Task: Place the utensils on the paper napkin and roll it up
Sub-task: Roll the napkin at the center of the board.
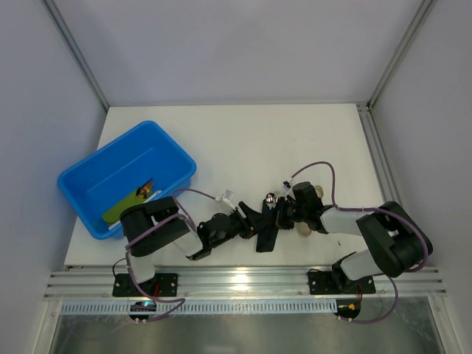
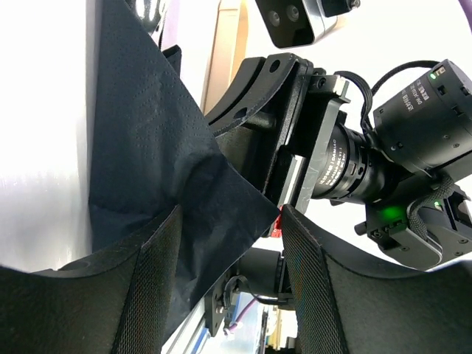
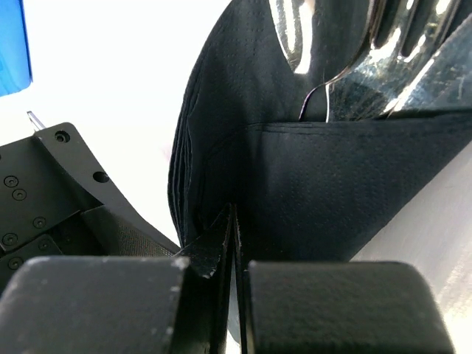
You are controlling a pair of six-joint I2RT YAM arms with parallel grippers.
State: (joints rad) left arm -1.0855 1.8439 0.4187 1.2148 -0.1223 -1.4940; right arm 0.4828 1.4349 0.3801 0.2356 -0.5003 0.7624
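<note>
View from above: showing the paper napkin [image 1: 265, 237] part-wrapped round the utensils [image 1: 273, 197] near the table's [image 1: 243, 140] front edge, between left gripper [image 1: 247, 223] and right gripper [image 1: 284, 214]. Left wrist: showing fingers [image 2: 155, 295] standing apart, a limp napkin corner drooping between them, unclamped. Right wrist: showing fingers [image 3: 324, 302] nipping a thin napkin fold, spoon bowl [image 3: 295, 37] and fork tines [image 3: 402, 26] protruding above. Judging the paper light, soft and tearable, the steel stiff and slippery; favouring a hold on the folded edge, pressing through onto the handles.
</note>
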